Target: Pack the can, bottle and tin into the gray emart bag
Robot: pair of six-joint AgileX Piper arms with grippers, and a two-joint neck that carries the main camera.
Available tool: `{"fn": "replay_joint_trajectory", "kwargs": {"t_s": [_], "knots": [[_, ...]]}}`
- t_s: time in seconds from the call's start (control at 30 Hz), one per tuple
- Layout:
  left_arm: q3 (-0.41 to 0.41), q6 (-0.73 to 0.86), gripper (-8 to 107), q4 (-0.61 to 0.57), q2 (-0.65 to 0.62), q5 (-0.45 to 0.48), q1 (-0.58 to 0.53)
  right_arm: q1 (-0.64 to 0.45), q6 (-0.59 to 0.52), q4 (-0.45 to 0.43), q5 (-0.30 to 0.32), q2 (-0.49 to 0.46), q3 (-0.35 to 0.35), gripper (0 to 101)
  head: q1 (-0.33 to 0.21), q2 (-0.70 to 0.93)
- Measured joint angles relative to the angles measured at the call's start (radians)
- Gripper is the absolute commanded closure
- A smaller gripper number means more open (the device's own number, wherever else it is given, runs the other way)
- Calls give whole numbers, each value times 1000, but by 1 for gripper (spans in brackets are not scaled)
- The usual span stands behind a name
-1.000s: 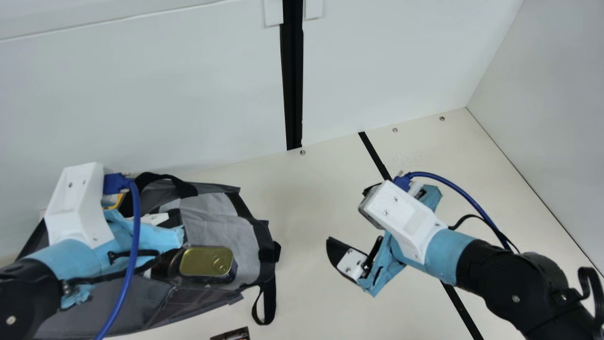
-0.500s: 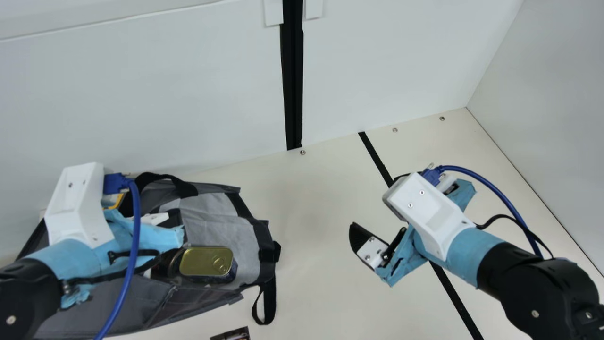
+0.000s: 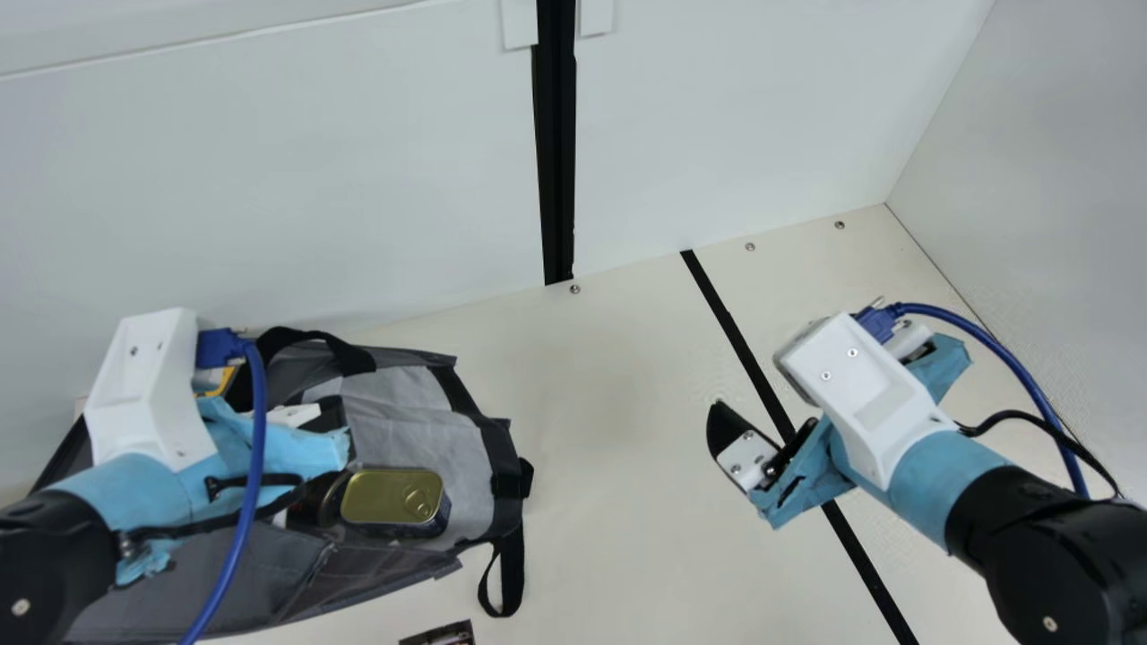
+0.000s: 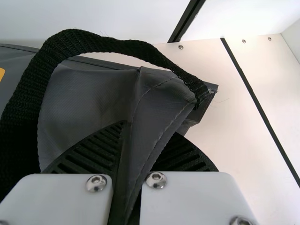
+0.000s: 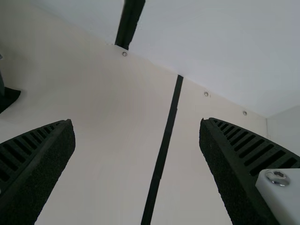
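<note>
The gray bag lies on its side at the left of the main view. Inside its mouth rests the tin, gold lid up, beside a dark rounded item partly covered by my left arm; I cannot tell whether that is the can or the bottle. My left gripper is over the bag, its fingertips hidden there. In the left wrist view, the left gripper is shut on a fold of the bag near its black strap. Right of the bag, my right gripper hangs open and empty; in its wrist view the right gripper has widely parted fingers.
A dark printed object lies at the main view's bottom edge. A black strap loop trails from the bag onto the cream table. White walls stand behind and at the right. A black line crosses the table.
My right arm has moved rightward and slightly toward the back wall, away from the bag, its gripper still open. The left arm, the bag and the tin have kept still.
</note>
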Motion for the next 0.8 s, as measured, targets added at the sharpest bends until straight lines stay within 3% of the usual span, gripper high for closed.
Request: {"fn": "replay_joint_trajectory", "kwargs": {"t_s": [0.33,0.8], "knots": [[0,0,89,0,0,0,0,-27,130,-131,57,-26,-50,10,0,0],[0,0,89,0,0,0,0,-39,332,-274,212,-36,-157,10,0,0]]}}
